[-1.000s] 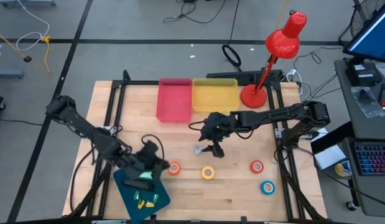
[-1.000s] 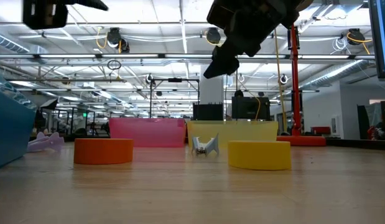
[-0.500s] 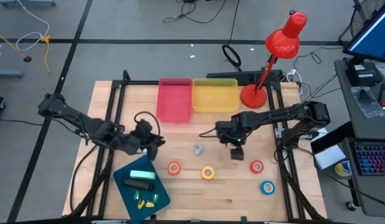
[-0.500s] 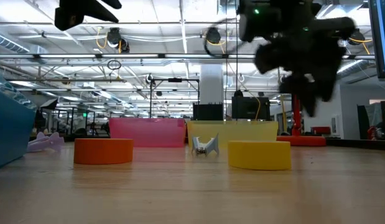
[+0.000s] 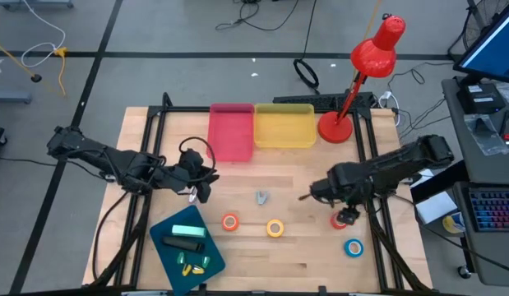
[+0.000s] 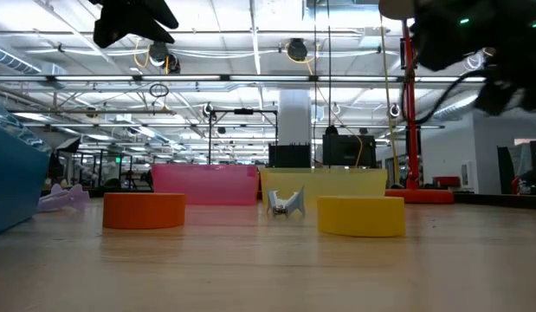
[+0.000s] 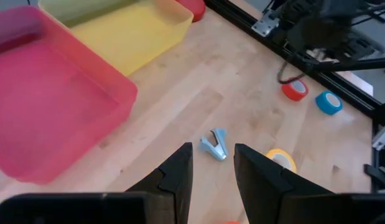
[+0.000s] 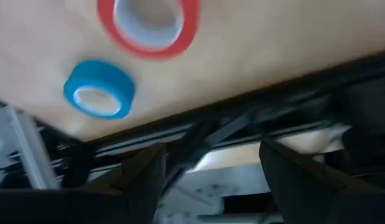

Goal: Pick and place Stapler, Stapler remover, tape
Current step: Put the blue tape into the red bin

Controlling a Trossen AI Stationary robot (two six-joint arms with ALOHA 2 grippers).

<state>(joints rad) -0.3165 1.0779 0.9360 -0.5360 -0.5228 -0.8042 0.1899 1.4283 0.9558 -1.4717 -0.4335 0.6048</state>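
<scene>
Tape rolls lay along the table's near edge.
My right gripper hung spread wide above the red roll, bare wood around; my left gripper hovered empty, parted, left of the stapler remover.

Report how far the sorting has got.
Done: nothing visibly; pink bin and yellow bin look empty. In hand: right gripper, open, above the red tape. Left: staple remover, orange, yellow, blue tape.

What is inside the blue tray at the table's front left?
The blue tray holds a light green stapler, a dark block and small yellow-green pieces. Nothing covers it from above.
</scene>
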